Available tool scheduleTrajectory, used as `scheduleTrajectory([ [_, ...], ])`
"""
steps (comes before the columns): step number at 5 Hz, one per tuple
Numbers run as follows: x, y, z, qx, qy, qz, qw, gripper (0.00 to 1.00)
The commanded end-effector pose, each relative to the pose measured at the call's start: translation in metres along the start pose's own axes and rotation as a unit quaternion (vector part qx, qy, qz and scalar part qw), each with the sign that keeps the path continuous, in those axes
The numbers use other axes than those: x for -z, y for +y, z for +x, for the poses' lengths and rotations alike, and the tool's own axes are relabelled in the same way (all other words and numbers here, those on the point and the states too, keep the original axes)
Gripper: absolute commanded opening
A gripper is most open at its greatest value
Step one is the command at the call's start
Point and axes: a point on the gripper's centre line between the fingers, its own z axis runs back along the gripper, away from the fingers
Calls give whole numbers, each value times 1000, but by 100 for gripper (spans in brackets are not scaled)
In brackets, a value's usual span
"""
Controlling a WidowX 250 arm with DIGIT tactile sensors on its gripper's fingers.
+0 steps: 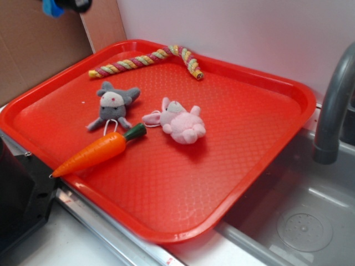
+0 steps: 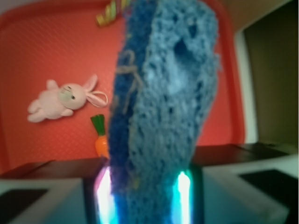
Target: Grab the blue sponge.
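Observation:
The blue sponge (image 2: 163, 107) fills the middle of the wrist view, a porous foam chunk clamped between my gripper's (image 2: 145, 196) two glowing pads (image 2: 182, 196). It hangs well above the red tray (image 2: 46, 51). In the exterior view only a bit of blue sponge (image 1: 52, 8) and the dark gripper (image 1: 75, 4) show at the top left edge, high above the tray's (image 1: 222, 160) back left corner.
On the tray lie a grey plush mouse (image 1: 113, 102), a pink plush rabbit (image 1: 180, 121), an orange toy carrot (image 1: 100, 152) and a striped rope (image 1: 147, 60). A grey faucet (image 1: 335, 105) and a sink (image 1: 302, 221) are at the right.

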Motion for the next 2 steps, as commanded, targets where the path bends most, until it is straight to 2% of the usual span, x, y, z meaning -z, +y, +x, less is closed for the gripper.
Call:
scheduleTrajectory([
  [1, 4, 14, -8, 2, -19, -13, 1000, 0],
  [2, 8, 15, -7, 0, -15, -16, 1000, 0],
])
